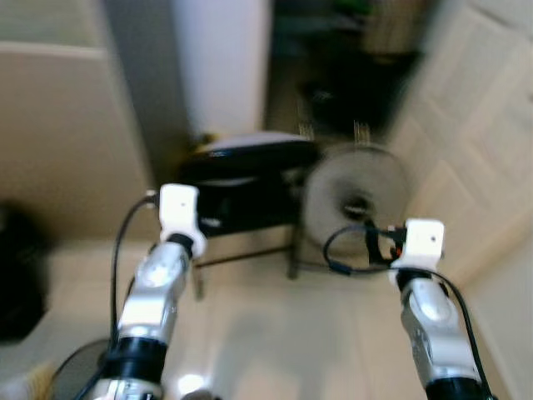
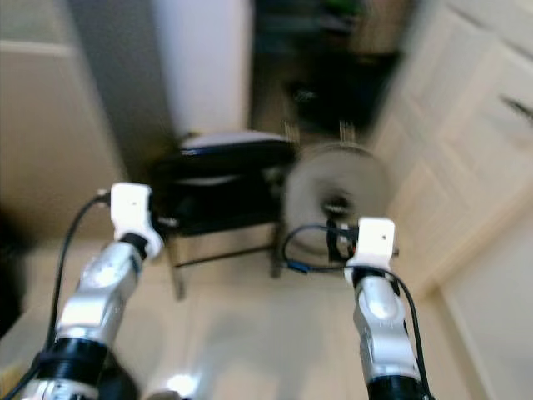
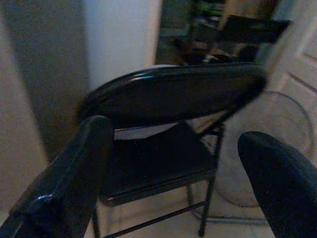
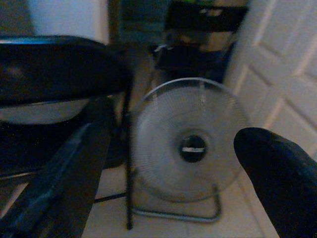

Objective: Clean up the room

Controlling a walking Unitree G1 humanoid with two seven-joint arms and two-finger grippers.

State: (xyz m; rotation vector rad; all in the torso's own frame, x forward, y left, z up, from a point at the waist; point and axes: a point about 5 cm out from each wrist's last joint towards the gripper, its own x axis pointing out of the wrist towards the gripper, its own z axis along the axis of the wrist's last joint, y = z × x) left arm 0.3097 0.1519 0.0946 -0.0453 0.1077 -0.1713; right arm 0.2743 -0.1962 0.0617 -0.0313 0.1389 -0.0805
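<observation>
Blurred view from the robot's head, looking forward and down into a room corner with a pale tiled floor [image 1: 275,333]. Both silver arms reach forward, each ending in a white wrist block with black cables.

A black folding chair [image 1: 246,187] stands ahead, just left of centre, in front of a white wall panel [image 1: 221,62]. Its padded backrest [image 3: 173,94] faces the robot, with the seat [image 3: 153,168] beyond it and thin metal legs below. Something pale lies on the seat behind the backrest; what it is cannot be told.

Just beside the chair, on the robot's right, a round grey floor fan [image 4: 190,141] stands upright on a bent metal frame. Its wire grille faces the robot, with a dark hub in the middle. A small pale badge sits on the hub, but its writing is too blurred to read. The chair's leg and the fan's rim look close to touching.

A white panelled door [image 1: 475,142] stands on the right. Behind the chair and fan, a dark opening holds dim furniture and clutter that cannot be made out.

The left gripper [image 3: 173,183] hovers in the air facing the chair's backrest, its two black fingers [image 3: 74,173] spread wide and holding nothing. The right gripper [image 4: 168,183] hovers facing the fan, its fingers [image 4: 277,173] likewise spread wide and empty.

A dark shape [image 1: 18,275] sits at the far left edge, too blurred to name.
</observation>
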